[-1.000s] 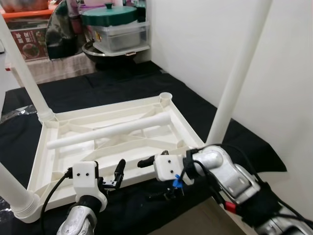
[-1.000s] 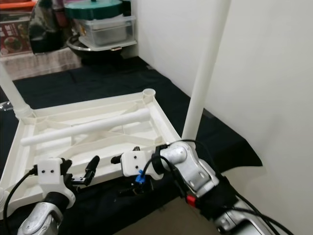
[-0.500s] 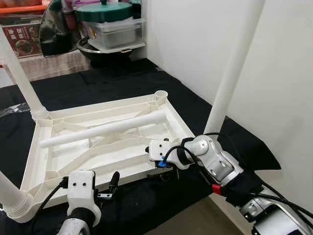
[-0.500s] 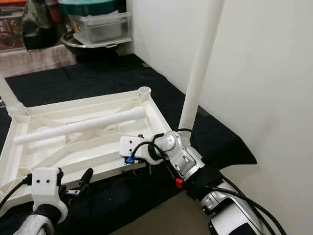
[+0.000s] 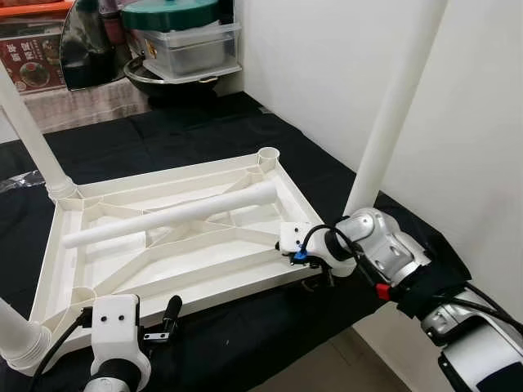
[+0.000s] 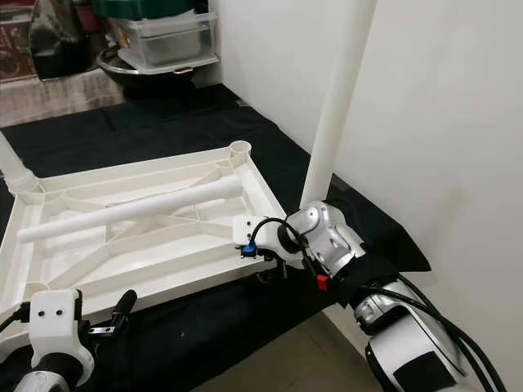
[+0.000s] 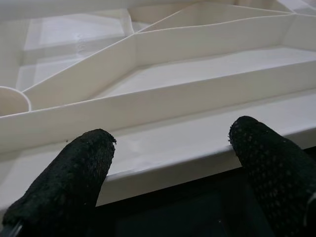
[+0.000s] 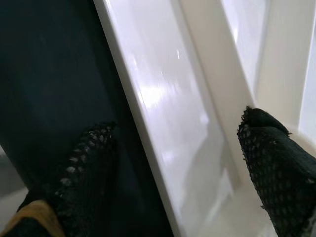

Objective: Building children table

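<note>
A white plastic table top (image 5: 122,269) lies upside down on a black cloth (image 5: 196,131). Legs stand in three of its corner sockets: back left (image 5: 33,135), front left (image 5: 12,327) and front right (image 5: 392,106). A loose leg (image 5: 172,214) lies across the ribs, and the far right socket (image 5: 269,153) holds nothing. My right gripper (image 8: 175,143) is open at the near right edge, one finger on each side of the rim (image 8: 163,113). My left gripper (image 7: 170,148) is open just in front of the near left edge, apart from it.
A white wall (image 5: 327,73) runs close along the right side. Behind the cloth stand a clear box with a green lid (image 5: 184,37) and other stored items. A strip of brown floor (image 5: 327,367) shows at the near edge.
My right gripper has swung rightward to the table top's near right edge and now straddles the rim. My left gripper has dropped back toward me.
</note>
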Motion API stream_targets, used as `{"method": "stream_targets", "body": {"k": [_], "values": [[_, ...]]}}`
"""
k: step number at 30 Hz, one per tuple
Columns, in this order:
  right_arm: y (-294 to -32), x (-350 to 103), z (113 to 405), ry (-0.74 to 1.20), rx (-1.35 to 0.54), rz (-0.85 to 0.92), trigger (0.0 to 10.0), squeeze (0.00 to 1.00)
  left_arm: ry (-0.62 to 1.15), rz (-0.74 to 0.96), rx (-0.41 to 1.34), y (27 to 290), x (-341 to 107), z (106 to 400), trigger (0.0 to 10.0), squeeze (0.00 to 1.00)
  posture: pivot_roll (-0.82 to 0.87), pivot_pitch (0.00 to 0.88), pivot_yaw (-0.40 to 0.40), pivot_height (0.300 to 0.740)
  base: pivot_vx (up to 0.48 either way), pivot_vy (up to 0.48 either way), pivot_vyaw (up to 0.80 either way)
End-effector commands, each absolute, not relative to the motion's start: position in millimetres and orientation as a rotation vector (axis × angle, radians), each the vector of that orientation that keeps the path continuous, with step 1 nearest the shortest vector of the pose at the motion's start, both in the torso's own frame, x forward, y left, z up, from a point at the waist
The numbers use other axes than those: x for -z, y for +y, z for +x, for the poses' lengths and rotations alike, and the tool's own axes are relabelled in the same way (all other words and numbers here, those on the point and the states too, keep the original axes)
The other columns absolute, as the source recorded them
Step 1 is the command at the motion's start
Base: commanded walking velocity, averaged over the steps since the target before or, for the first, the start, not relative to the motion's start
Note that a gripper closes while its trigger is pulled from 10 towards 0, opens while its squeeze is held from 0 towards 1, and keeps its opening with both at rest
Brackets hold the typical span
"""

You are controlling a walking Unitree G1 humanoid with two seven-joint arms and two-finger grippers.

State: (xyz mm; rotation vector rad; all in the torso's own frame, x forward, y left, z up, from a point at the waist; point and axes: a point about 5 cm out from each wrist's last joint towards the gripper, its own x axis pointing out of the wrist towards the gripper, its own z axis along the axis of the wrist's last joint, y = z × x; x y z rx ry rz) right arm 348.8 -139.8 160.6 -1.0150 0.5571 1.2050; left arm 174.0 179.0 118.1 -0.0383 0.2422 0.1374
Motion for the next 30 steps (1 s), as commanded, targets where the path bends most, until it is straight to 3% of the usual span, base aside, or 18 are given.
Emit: {"method": "stream_targets", "body": {"k": [1,2,8,9,10,11,12,22,30], "values": [[-143.1,-158.8,349.4,0.603,-1.194,-1.043,0.6,0.0,0.271,-0.031,-0.158,182.3,-115.3,172.0,10.0,0.0,0.13,0.073,-0.035,0.74,0.0,0.0,0.0],[-143.5,-157.1,349.6,0.619,-1.185,-1.036,0.0,0.0,0.261,-0.032,-0.16,182.9,-117.0,173.0,10.0,0.0,0.13,0.071,-0.035,0.74,0.0,0.0,0.0],[-142.7,-154.1,350.3,0.643,-1.178,-1.025,0.0,0.0,0.22,-0.029,-0.16,184.9,-124.3,177.1,10.0,0.0,0.13,0.072,-0.034,0.74,0.0,0.0,0.0],[-142.7,-153.7,350.7,0.645,-1.177,-1.031,4.0,0.0,0.202,-0.019,-0.155,185.2,-127.8,178.6,10.0,0.0,0.13,0.072,-0.035,0.74,0.0,0.0,0.0],[-142.7,-153.7,350.7,0.645,-1.177,-1.031,4.0,0.0,0.202,-0.019,-0.155,185.2,-127.8,178.6,10.0,0.0,0.13,0.072,-0.035,0.74,0.0,0.0,0.0],[-143.9,-152.7,351.2,0.65,-1.168,-1.051,8.7,0.0,0.187,-0.01,-0.151,185.2,-130.8,180.0,10.0,0.0,0.13,0.074,-0.037,0.74,0.0,0.0,0.0],[-144.8,-152.1,351.6,0.654,-1.162,-1.067,10.0,0.0,0.179,-0.004,-0.149,185.2,-132.7,180.8,10.0,0.0,0.13,0.074,-0.037,0.74,0.0,0.0,0.0],[-144.5,-150.6,354.1,0.682,-1.121,-1.13,10.0,0.0,0.112,-0.074,-0.061,169.2,-149.5,181.9,10.0,0.0,0.13,0.072,-0.04,0.74,0.0,0.0,0.0],[-136.6,-149.6,358.3,0.664,-1.083,-1.125,10.0,0.0,0.177,-0.147,-0.117,169.6,-140.2,149.3,10.0,0.0,0.15,0.072,-0.03,0.74,0.0,0.0,0.0]]}}
